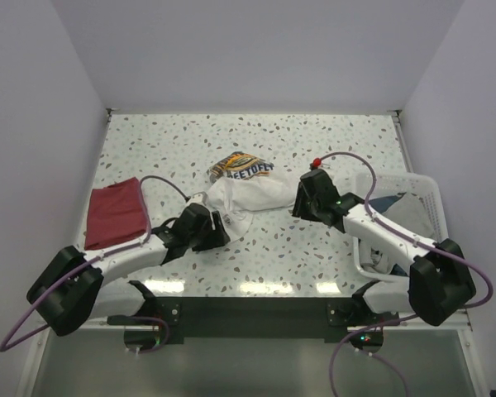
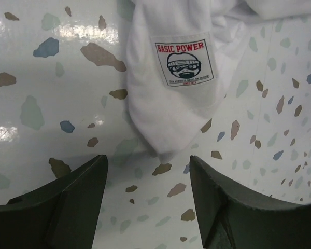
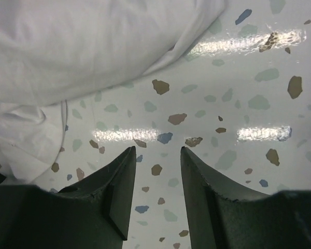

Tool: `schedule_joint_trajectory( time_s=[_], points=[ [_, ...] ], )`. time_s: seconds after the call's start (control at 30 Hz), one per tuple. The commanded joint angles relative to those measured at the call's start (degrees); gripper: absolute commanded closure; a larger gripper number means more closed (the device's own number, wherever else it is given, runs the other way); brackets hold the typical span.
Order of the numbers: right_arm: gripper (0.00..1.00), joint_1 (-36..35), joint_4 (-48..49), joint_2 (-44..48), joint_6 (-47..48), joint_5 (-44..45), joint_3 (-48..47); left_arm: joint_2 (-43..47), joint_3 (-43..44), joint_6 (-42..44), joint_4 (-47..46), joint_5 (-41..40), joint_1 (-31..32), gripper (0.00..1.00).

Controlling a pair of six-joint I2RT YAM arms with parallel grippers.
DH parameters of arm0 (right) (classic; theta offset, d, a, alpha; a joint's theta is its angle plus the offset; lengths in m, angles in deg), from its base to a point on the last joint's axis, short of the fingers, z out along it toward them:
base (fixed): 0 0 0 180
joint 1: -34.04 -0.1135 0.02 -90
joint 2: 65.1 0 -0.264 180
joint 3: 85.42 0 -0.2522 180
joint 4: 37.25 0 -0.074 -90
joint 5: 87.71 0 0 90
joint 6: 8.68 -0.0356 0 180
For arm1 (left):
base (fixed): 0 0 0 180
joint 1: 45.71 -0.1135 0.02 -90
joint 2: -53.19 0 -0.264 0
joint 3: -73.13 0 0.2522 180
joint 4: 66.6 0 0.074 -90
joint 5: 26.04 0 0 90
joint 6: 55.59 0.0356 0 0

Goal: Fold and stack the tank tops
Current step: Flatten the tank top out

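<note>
- Garment one, a crumpled white cloth tank top (image 1: 246, 192) with a coloured chest graphic, lies heaped mid-way across the speckled terrazzo bench (image 1: 339, 149), between the two arms.
- The plain dark red cloth tank top (image 1: 114, 215) lies folded flat near the bench's left edge, well apart from the white one.
- The left hand (image 2: 147, 166) has its fingers wide apart and empty, just short of the white hem bearing a "BASIC POWER" sewn label (image 2: 183, 62).
- The right hand (image 3: 156, 151) has its fingers narrowly apart, gripping nothing, over bare bench; white cloth lies just beside it.
- A white plastic lattice basket (image 1: 430, 192) stands at the right edge.
</note>
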Motion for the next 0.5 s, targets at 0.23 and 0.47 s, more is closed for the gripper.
schedule_joint_trajectory(
  time_s=[0.23, 0.47],
  points=[
    [0.55, -1.3, 18.2, -8.4, -3.9, 2.0, 4.7, -7.7, 1.7, -4.0, -8.5, -2.0, -0.2, 0.53],
    [0.55, -1.3, 22.6, -17.9, -6.1, 5.7, 0.7, -8.4, 3.8, -3.8, -7.6, -4.0, -0.2, 0.74]
  ],
)
